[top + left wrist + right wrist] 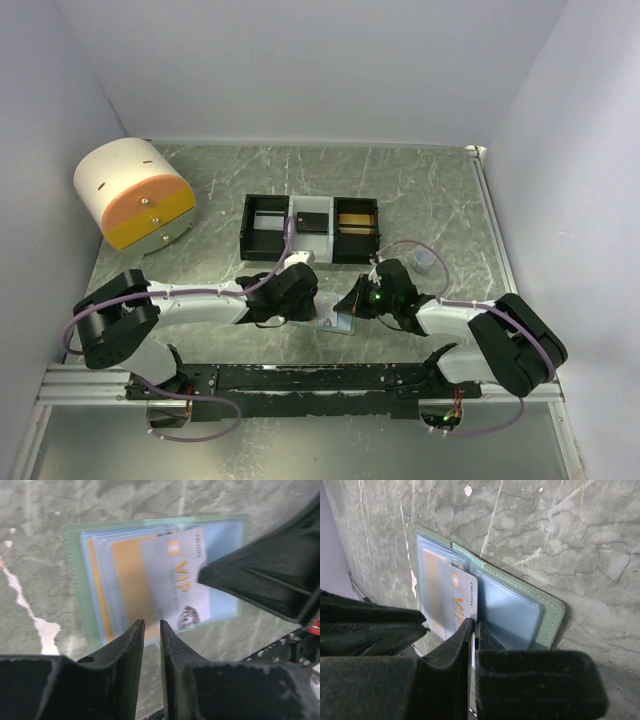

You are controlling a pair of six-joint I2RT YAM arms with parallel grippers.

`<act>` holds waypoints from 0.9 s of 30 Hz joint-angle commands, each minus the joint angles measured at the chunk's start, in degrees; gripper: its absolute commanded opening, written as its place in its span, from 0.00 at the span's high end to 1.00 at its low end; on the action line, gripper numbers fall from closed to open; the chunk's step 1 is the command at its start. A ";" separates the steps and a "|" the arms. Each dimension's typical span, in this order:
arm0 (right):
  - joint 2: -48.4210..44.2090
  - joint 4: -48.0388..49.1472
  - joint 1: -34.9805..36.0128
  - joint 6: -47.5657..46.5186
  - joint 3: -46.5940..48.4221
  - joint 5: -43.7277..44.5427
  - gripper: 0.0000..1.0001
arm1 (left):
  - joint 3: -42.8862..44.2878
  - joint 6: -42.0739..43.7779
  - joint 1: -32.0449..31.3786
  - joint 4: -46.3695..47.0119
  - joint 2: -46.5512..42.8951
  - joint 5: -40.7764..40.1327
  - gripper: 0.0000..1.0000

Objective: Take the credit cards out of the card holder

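Observation:
The card holder lies open on the marble table between both arms, sage-green rim and pale blue panels facing up. A pale grey credit card with gold "VIP" lettering sticks partly out of one panel over an orange card and other credit cards still tucked in. My right gripper is shut on the edge of the VIP card. My left gripper hovers at the holder's near edge, its jaws a narrow gap apart with only table showing between them.
A black-and-white three-compartment tray stands behind the arms, with a gold item in its right compartment. A white and orange drum sits at the back left. A small clear cup is near the right arm. White walls enclose the table.

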 commanded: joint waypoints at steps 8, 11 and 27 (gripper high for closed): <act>-0.57 -2.64 -0.12 -0.80 -0.71 2.33 1.00 | 7.09 4.35 -1.90 0.06 4.15 -0.33 0.67; -1.30 -2.31 -0.12 -0.27 -1.16 2.55 0.98 | 6.53 3.07 -1.90 -0.85 5.73 -0.85 0.69; -4.29 9.85 -0.12 4.47 -6.94 0.97 0.67 | 5.35 1.74 -1.90 -4.99 6.43 -2.72 0.77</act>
